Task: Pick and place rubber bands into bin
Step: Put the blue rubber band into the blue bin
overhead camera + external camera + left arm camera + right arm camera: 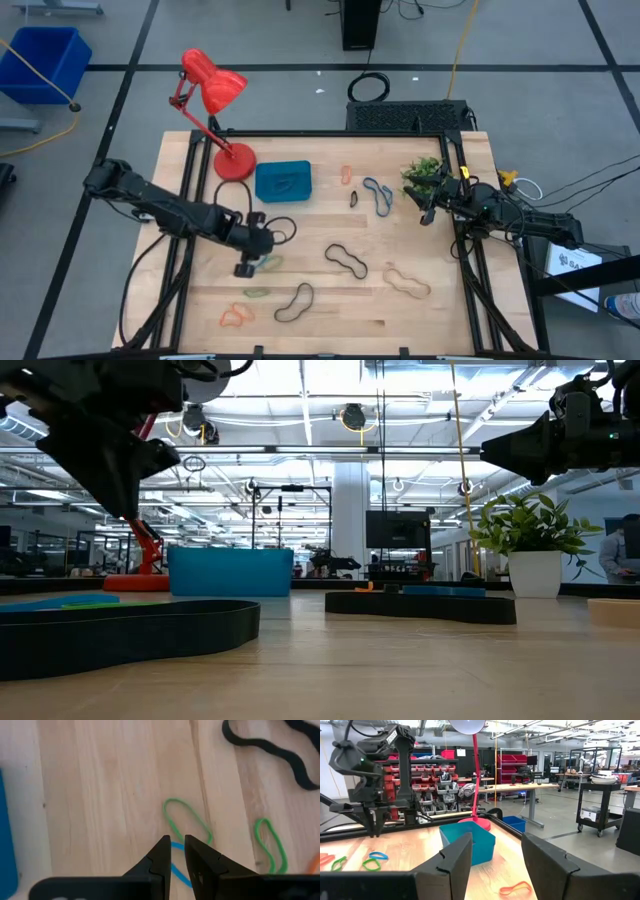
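Note:
Several rubber bands lie flat on the wooden table: a blue one (176,846) and a green one (187,820) under my left gripper, another green (270,845), black ones (346,260) (293,303), tan (406,282), orange (235,318), grey (378,196). The teal bin (283,181) stands at the far middle, by the lamp. My left gripper (177,844) points steeply down just above the blue band, its fingers a narrow gap apart with nothing between them. My right gripper (495,855) waits raised and level at the table's right edge (428,212), open.
A red desk lamp (215,110) stands at the far left beside the bin. A potted plant (425,175) sits at the far right, close to my right arm. A black cable loop (280,228) lies by my left wrist. Bare wood shows between the scattered bands.

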Robot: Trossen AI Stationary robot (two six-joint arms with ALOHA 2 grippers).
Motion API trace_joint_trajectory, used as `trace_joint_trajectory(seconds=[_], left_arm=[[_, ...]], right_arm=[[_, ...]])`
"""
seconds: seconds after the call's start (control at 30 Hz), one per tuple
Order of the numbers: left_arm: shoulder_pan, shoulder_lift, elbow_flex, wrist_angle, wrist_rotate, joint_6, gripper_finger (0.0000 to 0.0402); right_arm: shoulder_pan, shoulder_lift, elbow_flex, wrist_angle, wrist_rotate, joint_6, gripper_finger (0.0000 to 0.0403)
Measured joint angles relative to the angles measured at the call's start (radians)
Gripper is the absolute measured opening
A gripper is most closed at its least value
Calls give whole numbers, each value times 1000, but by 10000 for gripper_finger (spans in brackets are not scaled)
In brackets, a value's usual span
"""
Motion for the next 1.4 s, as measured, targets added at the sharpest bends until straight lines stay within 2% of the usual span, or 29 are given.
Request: trace_joint_trajectory(seconds=[0.33,0.63,0.83,0.93,1.17,1.4], left_arm=[[14,0,-77,23,-12,-80,63],[19,0,-78,27,-23,-70,63],[19,0,-78,27,-28,-126,66],[19,0,-78,26,-28,-172,87],[19,0,-78,19,-28,-183,167],[19,0,-78,53,-28,-195,197]], right_arm=[[0,0,0,0,0,0,169],[0,0,0,0,0,0,169],[0,0,0,0,0,0,169],[0,0,0,0,0,0,169],[0,0,0,0,0,0,169],[0,0,0,0,0,0,169]])
